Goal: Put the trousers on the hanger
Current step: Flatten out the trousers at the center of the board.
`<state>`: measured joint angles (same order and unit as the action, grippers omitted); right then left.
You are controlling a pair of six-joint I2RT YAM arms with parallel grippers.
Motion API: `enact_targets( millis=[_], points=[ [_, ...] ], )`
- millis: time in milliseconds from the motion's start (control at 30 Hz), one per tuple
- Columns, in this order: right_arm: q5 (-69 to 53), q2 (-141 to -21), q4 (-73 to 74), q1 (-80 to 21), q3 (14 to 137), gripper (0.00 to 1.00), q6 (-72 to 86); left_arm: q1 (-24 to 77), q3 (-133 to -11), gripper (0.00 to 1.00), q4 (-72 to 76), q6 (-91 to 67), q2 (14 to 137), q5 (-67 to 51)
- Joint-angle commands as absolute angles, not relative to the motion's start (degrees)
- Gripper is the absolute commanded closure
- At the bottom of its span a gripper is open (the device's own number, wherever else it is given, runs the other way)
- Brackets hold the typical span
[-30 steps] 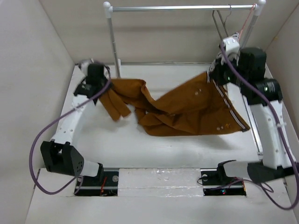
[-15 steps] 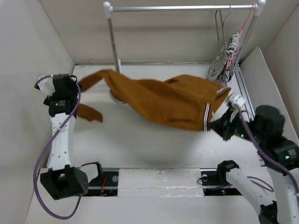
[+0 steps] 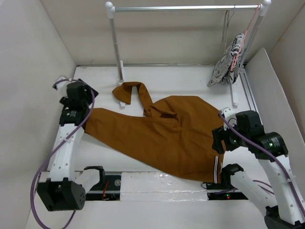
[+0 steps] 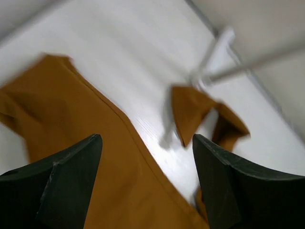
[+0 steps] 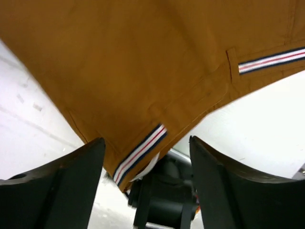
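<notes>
Looking down from the top camera, the trousers (image 3: 162, 133) are seen spread flat on the table (image 3: 190, 81), between the left gripper (image 3: 78, 109) and the right gripper (image 3: 218, 142). The hanger (image 3: 225, 28) is hung on the rail (image 3: 181, 8), well apart. In the left wrist view, the jaws are spread and empty above the cloth. In the right wrist view, the jaws are likewise parted, with nothing held, above the striped trim (image 5: 140, 152).
</notes>
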<state>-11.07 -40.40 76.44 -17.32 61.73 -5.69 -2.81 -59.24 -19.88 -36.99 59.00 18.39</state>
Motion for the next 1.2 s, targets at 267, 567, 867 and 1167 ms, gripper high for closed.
enact_targets(
  millis=[267, 567, 867, 1167],
  points=[
    [-3.7, -56.2, 35.7, 2.1, 50.0, 0.25, 3.9, 39.6, -62.5, 0.27, -12.6, -35.8, 78.3, 13.8],
    [-8.1, -76.4, 24.6, 25.9, 49.7, 0.2, 5.0, 40.3, -49.4, 0.26, -8.4, -35.8, 78.5, 5.5],
    [-15.4, -93.2, 20.1, 28.6, 53.6, 0.24, 6.0, 39.7, -38.5, 0.26, -5.1, -41.9, 79.4, -1.7],
    [-20.7, -88.9, 13.5, 29.7, 53.3, 1.0, 10.6, 37.0, -32.3, 0.29, -1.1, -45.9, 81.0, -10.7]
  ],
)
